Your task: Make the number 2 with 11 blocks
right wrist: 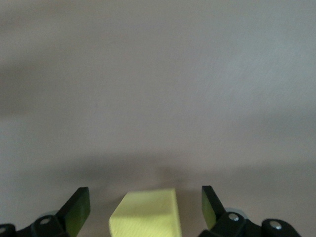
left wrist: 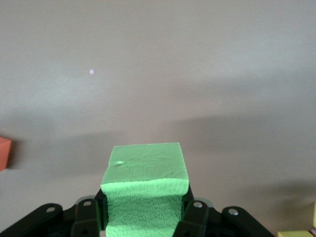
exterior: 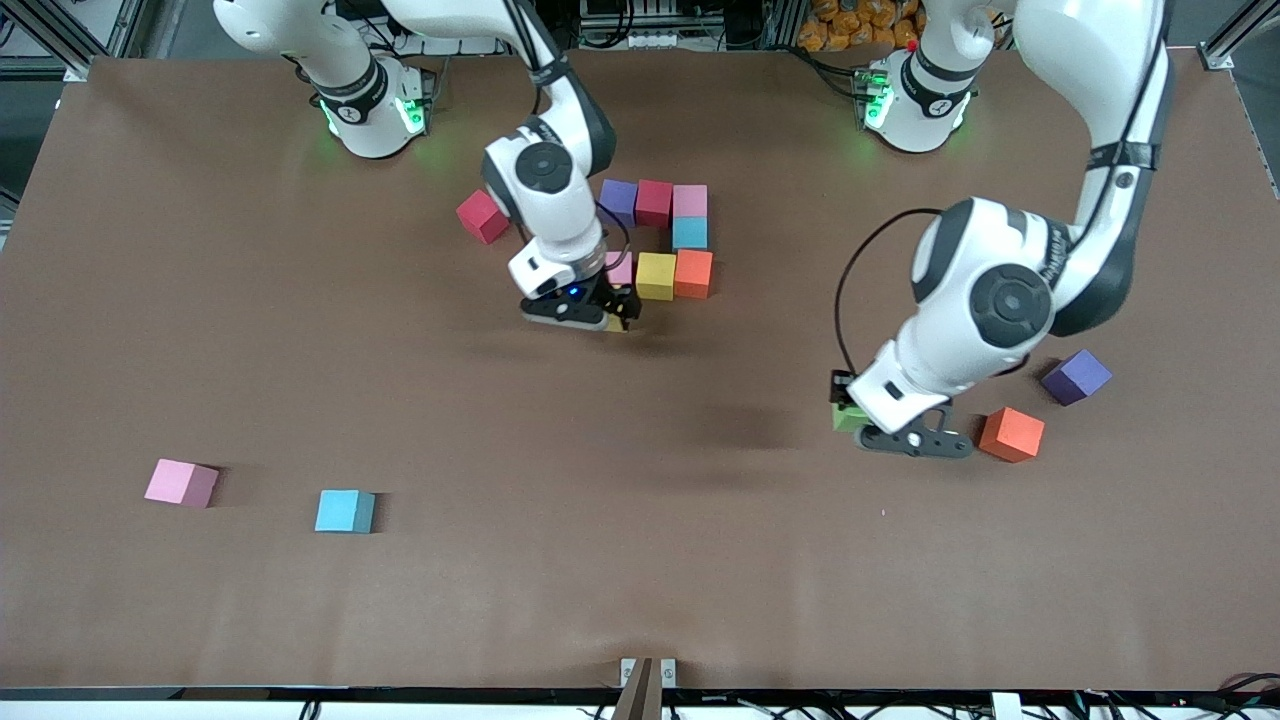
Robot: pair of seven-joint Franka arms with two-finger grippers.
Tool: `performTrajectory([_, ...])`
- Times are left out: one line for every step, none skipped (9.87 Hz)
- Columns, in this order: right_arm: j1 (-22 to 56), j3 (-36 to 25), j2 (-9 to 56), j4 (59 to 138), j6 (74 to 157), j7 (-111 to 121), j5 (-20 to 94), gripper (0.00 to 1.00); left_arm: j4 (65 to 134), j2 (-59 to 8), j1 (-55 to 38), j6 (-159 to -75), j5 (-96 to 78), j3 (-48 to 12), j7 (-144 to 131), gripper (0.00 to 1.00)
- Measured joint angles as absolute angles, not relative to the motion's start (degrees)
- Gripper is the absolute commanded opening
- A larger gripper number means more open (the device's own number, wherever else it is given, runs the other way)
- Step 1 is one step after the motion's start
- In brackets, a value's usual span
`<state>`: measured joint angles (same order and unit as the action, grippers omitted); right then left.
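You are seeing fourteen matte foam cubes. Nearest are lying a loose pink cube (exterior: 181,483) and light blue cube (exterior: 345,511). The left gripper (exterior: 905,437) is clamping a dented green cube (left wrist: 145,190), beside loose orange (exterior: 1011,434) and purple (exterior: 1076,377) ones. The right gripper (exterior: 590,315) is standing spread around a pale yellow cube (right wrist: 145,217), adjoining seven arranged cubes (exterior: 663,240); a red one (exterior: 482,216) is sitting apart.

A brown table (exterior: 200,300) filled nearly the whole front view, its matte top evenly lit, with soft shadows and faint green glow near its upper edge. Above that edge stood aluminium frame bars (exterior: 1235,35), dark cables (exterior: 650,25) and a heap of orange things (exterior: 860,25). Below the table's lower edge ran a white strip (exterior: 400,708)
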<state>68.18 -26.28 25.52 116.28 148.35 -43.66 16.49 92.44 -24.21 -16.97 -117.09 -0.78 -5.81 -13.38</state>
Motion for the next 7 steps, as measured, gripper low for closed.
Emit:
performTrajectory([68.0, -29.3, 24.6, 115.4, 145.5, -40.5, 16.5, 1.0, 92.0, -24.2, -19.0, -117.1, -0.8, -5.8, -13.9, 0.0])
performTrajectory([67.7, -31.9, 24.1, 114.5, 143.5, -38.2, 16.5, 1.0, 91.4, -24.3, -20.7, -117.1, -0.8, -5.8, -15.0, 0.0])
performTrajectory([67.2, -33.9, 24.0, 113.8, 142.8, -35.3, 16.5, 1.0, 90.5, -24.7, -22.5, -117.1, -0.8, -5.8, -16.6, 0.0])
performTrajectory([65.4, -34.8, 24.0, 113.3, 142.7, -31.3, 16.5, 1.0, 89.2, -25.5, -24.4, -117.1, -0.8, -5.8, -18.8, 0.0])
performTrajectory([62.8, -35.1, 24.1, 112.7, 142.6, -26.0, 16.5, 1.0, 87.4, -26.9, -26.8, -117.2, -0.8, -5.5, -21.4, 0.0])
performTrajectory([60.3, -35.2, 24.1, 112.3, 142.5, -20.6, 16.4, 1.0, 85.6, -28.4, -29.8, -117.1, -0.8, -4.2, -23.7, 0.0])
performTrajectory([57.9, -35.2, 24.4, 112.2, 142.4, -15.8, 16.4, 1.0, 84.1, -29.7, -33.3, -117.2, -1.2, -1.8, -25.1, 0.0])
